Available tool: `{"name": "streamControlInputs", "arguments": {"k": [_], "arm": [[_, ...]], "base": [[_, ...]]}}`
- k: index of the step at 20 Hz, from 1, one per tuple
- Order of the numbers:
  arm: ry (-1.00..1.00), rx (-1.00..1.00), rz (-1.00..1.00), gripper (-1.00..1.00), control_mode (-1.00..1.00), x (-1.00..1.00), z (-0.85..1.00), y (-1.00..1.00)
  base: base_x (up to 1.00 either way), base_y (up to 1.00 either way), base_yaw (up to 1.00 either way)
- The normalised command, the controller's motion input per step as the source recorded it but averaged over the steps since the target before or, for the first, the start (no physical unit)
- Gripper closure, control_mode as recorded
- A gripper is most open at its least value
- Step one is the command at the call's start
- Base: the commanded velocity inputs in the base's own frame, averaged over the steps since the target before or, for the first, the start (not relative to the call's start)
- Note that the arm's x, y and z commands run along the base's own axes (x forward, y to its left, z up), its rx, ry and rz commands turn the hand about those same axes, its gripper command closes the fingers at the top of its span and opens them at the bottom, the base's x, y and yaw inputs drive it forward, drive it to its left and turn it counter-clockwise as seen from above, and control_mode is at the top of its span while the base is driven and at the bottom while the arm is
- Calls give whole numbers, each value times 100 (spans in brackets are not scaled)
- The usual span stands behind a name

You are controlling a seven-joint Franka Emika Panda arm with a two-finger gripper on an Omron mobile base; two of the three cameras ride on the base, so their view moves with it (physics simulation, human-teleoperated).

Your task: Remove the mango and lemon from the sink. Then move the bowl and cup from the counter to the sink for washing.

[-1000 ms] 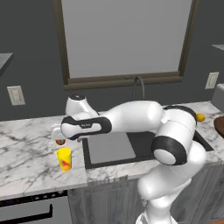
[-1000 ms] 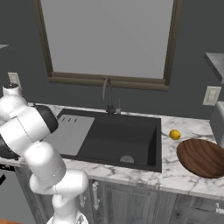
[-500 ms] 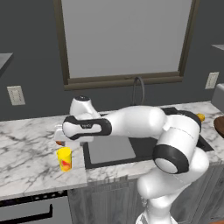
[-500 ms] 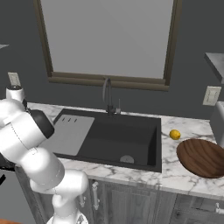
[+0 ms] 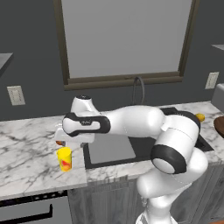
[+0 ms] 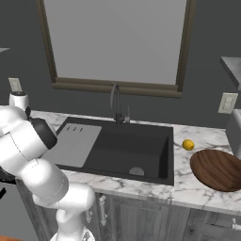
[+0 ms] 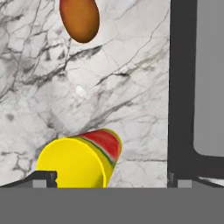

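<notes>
The cup (image 5: 64,159) stands upright on the counter (image 5: 26,148) just left of the sink (image 5: 87,159), in the same spot as a second ago. What has changed is the arm: it has shifted only slightly, and the hand is still in about the same place beside the cup. In the hand view the cup's yellow rim (image 7: 78,162) sits low in the frame, close to the left of the two dark finger tips (image 7: 43,177). The gripper (image 7: 110,178) has stayed spread as wide as it goes and holds nothing; its jaws do not yet bracket the cup, which lies off to one side of the gap. This reads as the approach to picking up the cup. The hand probably needs to shift sideways so that the tumbler is centred before it comes down. The mango (image 7: 79,19) lies on the marble beyond the cup, near but apart from it. The lemon (image 6: 188,144) rests on the counter to the right of the sink, just beside the wooden bowl (image 6: 219,169). With both fruits on the worktop and none in the black basin (image 6: 117,150), the first half of the task looks done, while the cup and bowl are not yet moved. As for writing, none can be read: the cup carries only a red-orange mark edged in green, with no letters, and no brand shows on the faucet (image 6: 114,101) or the wall plate (image 5: 15,95).
</notes>
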Motion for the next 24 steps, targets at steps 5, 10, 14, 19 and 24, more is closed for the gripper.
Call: {"name": "streamControlInputs", "arguments": {"k": [5,10,14,19,24], "arm": [[0,0,0,-100,-100,-6,-1,0],[0,0,-2,-100,-100,-16,-1,0],[0,0,-2,-100,-100,-16,-3,0],[0,0,-3,-100,-100,-9,-5,0],[0,-2,-3,-100,-100,-3,-8,0]], "base": [[0,0,0],[0,0,0],[0,0,0],[0,0,0],[0,0,0]]}}
